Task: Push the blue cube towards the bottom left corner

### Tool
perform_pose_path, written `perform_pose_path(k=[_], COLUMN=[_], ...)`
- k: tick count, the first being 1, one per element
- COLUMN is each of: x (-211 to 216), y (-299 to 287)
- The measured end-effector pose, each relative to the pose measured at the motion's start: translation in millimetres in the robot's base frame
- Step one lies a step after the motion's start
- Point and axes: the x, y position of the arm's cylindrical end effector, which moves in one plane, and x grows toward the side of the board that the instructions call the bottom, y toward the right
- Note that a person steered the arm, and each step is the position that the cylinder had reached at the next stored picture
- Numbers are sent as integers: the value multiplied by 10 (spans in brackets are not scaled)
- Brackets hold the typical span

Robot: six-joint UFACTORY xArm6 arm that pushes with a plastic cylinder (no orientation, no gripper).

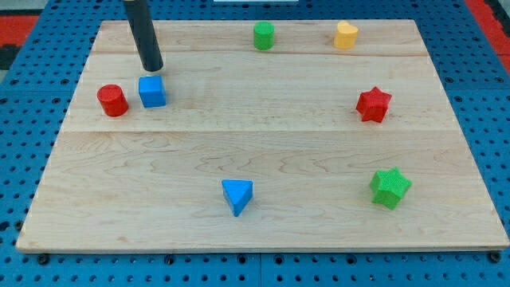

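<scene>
The blue cube [152, 92] sits on the wooden board [263, 231] at the upper left. A red cylinder [112, 100] stands just to its left, a small gap apart. My tip [152, 68] is the lower end of a dark rod coming down from the view's top. It rests just above the blue cube on its far side, very close to it or touching; I cannot tell which.
A blue triangle [237, 195] lies at the bottom middle. A green star [390, 188] is at the lower right and a red star [373, 104] at the right. A green cylinder-like block [264, 36] and a yellow heart-like block [345, 36] sit along the top edge.
</scene>
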Motion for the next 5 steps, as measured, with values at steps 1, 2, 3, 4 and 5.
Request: perform_pose_path(k=[1, 2, 3, 4, 5], x=[291, 615, 1040, 1450, 1550], y=[35, 35, 35, 34, 25])
